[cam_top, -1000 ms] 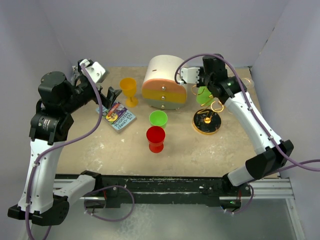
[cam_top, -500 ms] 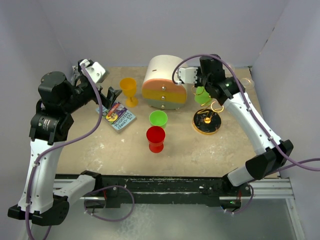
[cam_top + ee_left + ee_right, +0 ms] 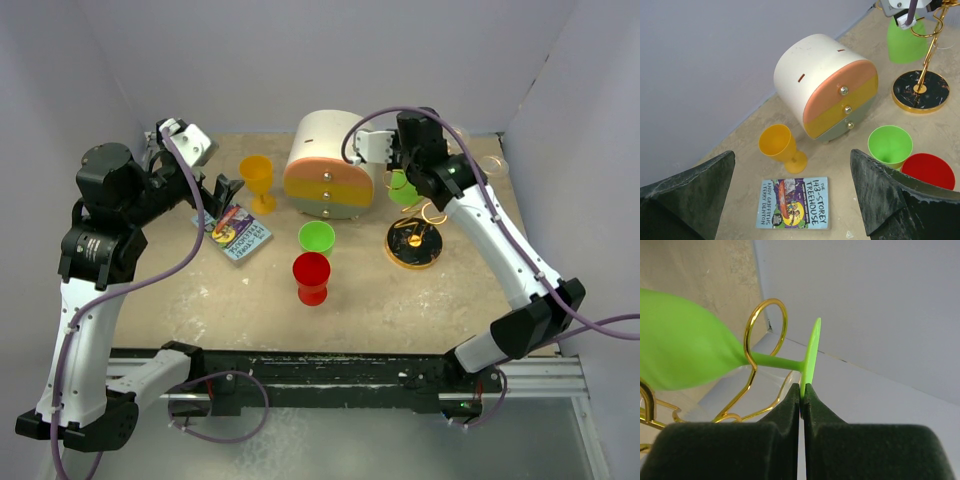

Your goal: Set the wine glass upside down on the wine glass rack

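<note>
My right gripper (image 3: 802, 387) is shut on the rim of the foot (image 3: 811, 350) of a green wine glass (image 3: 685, 347). The glass is turned over, and its stem lies within a curled gold loop (image 3: 765, 315) of the wine glass rack. In the top view the glass (image 3: 403, 188) hangs bowl-down under my right gripper (image 3: 410, 165), above and left of the rack's black-and-gold base (image 3: 414, 243). It also shows in the left wrist view (image 3: 903, 41), beside the rack stem (image 3: 926, 65). My left gripper (image 3: 225, 190) is open and empty above a book (image 3: 795, 202).
A round drawer box (image 3: 328, 165) with orange and yellow bands stands just left of the rack. A yellow goblet (image 3: 257, 178), a green cup (image 3: 316, 237) and a red cup (image 3: 311, 272) stand mid-table. The book (image 3: 233, 230) lies at the left. Walls close in the back and sides.
My right gripper has shifted slightly left and back with the green glass, keeping it at the rack's loops. The left arm has not moved.
</note>
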You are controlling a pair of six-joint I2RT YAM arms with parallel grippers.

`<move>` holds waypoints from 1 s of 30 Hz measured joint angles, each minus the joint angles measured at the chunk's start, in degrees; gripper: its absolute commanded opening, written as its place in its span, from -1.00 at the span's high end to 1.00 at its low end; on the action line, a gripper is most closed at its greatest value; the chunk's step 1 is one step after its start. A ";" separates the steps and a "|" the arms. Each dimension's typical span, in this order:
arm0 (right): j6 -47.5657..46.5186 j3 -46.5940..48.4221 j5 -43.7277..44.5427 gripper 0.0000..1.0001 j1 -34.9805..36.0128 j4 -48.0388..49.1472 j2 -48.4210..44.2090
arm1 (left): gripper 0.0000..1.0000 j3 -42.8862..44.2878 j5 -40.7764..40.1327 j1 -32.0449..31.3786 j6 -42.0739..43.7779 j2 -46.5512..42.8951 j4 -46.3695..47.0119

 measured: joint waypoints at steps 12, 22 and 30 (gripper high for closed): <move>1.62 0.00 -0.07 0.99 0.57 0.83 2.97 | -0.98 0.00 0.22 0.00 0.00 0.00 0.00; 3.58 0.00 -0.09 0.95 1.55 2.32 3.34 | -0.99 0.00 0.22 0.00 0.00 0.00 0.00; 5.14 0.00 -0.20 0.90 2.34 2.43 4.09 | -0.98 -0.04 0.24 0.02 0.04 -0.04 0.00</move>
